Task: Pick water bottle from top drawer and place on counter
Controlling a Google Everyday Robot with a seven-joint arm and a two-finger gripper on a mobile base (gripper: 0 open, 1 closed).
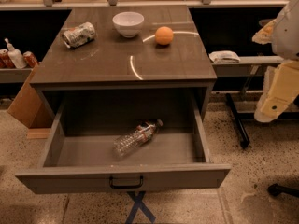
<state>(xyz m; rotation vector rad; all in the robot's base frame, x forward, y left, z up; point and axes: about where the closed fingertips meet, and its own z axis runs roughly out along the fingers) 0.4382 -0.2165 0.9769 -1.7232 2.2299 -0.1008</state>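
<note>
The water bottle (136, 136), clear and ribbed with a dark cap, lies on its side in the middle of the open top drawer (124, 178), cap pointing back right. The drawer is pulled fully out and has a small black handle (126, 183) at the centre of its front. The glossy grey-brown counter (103, 64) sits above it. My gripper (275, 99) hangs at the right edge of the view, beside the cabinet and well to the right of the drawer, above the floor and apart from the bottle.
On the counter stand a crushed silver can (78, 34) at back left, a white bowl (128, 23) and an orange (164, 35). Side shelves hold small bottles and cans (14, 56) at left and a white cloth (224, 57) at right. A cardboard box (25, 101) leans at left.
</note>
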